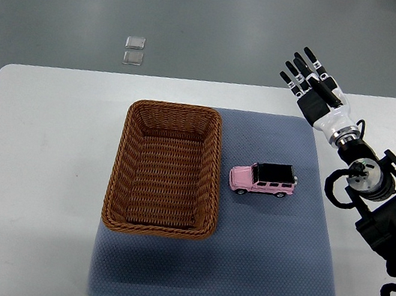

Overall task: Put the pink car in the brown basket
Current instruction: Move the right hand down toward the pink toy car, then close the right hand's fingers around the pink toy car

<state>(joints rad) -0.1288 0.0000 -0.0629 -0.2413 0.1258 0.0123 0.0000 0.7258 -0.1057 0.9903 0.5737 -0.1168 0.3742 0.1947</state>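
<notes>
Right hand (311, 87) hovers over the far right edge of the tabletop (35, 166), its arm coming in from the picture's right edge. Its fingers (296, 68) are straight and spread, pointing up and to the left, and they hold nothing. Below and to the left of the hand, well apart from it, the car (263, 179) stands on its wheels on the mat (270, 259); it is pink with a black roof and its length runs left to right. Farther left of the hand, just beside the car but not touching it, the basket (166, 168) sits on the mat's left part, brown wicker, rectangular, with nothing inside. Beyond the tabletop, far left of the hand, two small clear squares (134, 50) lie on the grey floor (226, 24).
</notes>
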